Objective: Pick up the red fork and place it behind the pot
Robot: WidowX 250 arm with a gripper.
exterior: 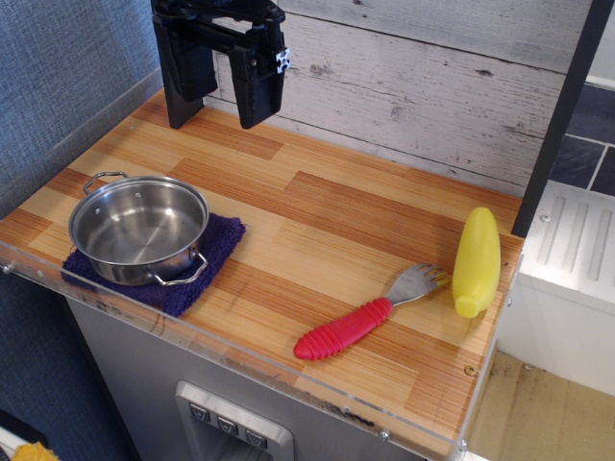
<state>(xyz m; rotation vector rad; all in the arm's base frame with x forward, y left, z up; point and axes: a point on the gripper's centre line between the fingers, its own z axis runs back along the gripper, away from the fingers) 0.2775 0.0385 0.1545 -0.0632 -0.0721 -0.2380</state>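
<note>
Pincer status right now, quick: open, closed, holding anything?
Pincer: open and empty, hanging above the back of the table, well away from the red fork.

Open gripper (223, 108) above the counter's (336, 206) rear; pot (139, 229) on a purple cloth (207, 264) at left; fork (370, 313) beside yellow toy banana at right.

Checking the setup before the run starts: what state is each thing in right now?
pincer: open, empty, raised over the back of the counter
red fork: lying flat, ungrasped, tines toward the yellow toy banana
pot: upright, empty, on the purple cloth
yellow toy banana: lying on its side
</note>
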